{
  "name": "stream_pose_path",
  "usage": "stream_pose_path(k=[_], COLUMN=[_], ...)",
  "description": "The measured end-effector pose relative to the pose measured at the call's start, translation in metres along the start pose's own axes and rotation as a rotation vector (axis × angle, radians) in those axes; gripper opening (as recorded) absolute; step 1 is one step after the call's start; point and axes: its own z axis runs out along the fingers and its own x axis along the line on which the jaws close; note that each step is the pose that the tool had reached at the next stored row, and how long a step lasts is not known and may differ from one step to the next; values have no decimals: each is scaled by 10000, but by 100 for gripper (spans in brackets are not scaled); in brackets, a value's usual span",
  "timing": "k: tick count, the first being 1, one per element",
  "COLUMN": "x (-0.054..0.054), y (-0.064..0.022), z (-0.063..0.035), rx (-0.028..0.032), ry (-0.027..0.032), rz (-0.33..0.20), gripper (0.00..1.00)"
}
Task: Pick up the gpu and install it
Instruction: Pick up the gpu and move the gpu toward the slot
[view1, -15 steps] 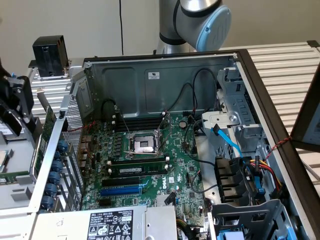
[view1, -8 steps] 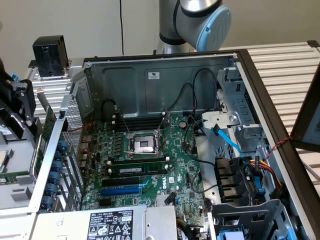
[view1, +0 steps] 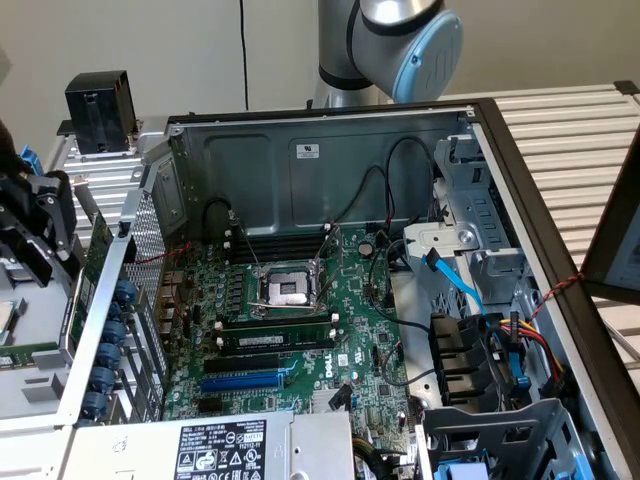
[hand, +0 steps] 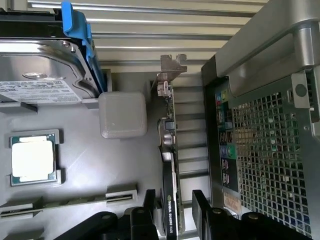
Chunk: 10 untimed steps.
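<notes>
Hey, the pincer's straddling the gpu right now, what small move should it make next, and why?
Probably close the pincer on the gpu. The card stands on edge between the open fingers, with a gap showing on one side, so it looks straddled but not yet gripped.

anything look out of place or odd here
Nothing damaged or spilled. The oddity is loose parts outside the case: the graphics card stands on edge on a grey tray, with a processor chip and hard drive beside it. The jaws straddle the graphics card, open.
</notes>
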Motion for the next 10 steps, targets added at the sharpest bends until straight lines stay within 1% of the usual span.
stream_pose_path(k=[1,2,3,7,9,10], x=[1,1,3,8,-2,-5], y=[-2,-8,-11,-19,-21,-23], z=[9,20,35,98,117,128], rx=[-57,-95,-112,-122,-127,-131], ry=[3,6,5,-2,-1,0], rz=[11,18,22,23,24,24], gripper=[42,42,42,42,44,51])
